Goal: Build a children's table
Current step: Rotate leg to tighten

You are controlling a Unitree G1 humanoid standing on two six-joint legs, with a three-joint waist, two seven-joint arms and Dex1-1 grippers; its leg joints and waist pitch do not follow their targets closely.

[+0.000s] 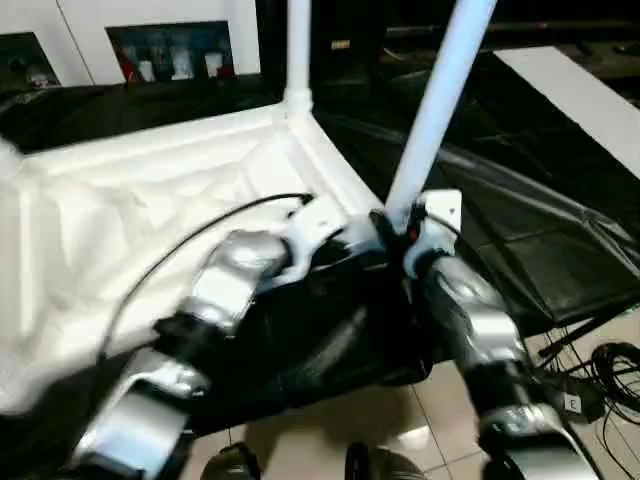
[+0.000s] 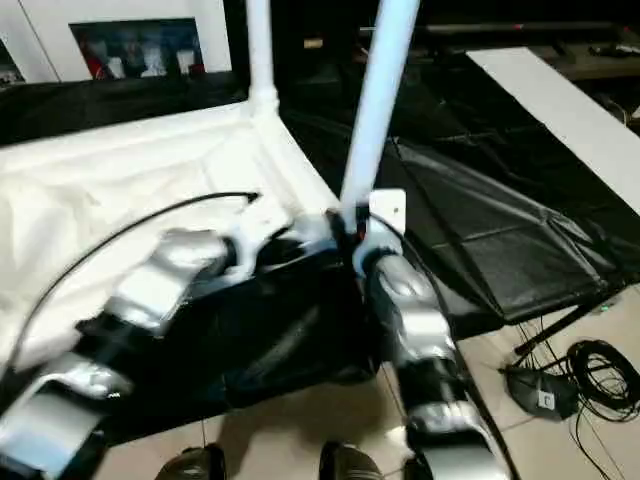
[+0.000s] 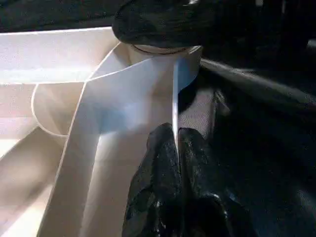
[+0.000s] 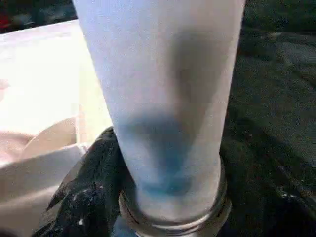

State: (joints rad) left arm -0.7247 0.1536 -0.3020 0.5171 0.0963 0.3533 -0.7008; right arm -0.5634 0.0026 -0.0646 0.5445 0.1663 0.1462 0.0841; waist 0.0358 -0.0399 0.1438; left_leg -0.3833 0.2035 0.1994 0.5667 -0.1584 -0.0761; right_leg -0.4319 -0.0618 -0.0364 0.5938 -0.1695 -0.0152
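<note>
The children's table top (image 1: 150, 220) lies upside down, white, with its ribbed underside facing up. One white leg (image 1: 298, 50) stands upright in the far corner socket. A second leg (image 1: 440, 100) rises tilted from the near right corner socket (image 4: 173, 222). My right gripper (image 1: 405, 225) is closed around the base of this leg (image 4: 163, 98), one black finger (image 4: 94, 197) pressed against its side. My left gripper (image 3: 176, 143) is shut on the thin side wall of the table top (image 3: 148, 89) just beside that corner.
Black sheeting (image 1: 520, 230) covers the work table to the right of the table. Cables (image 1: 610, 370) lie on the tiles at the lower right. A white glass-door cabinet (image 1: 170, 45) stands at the back, and a white board (image 1: 580, 90) lies at the far right.
</note>
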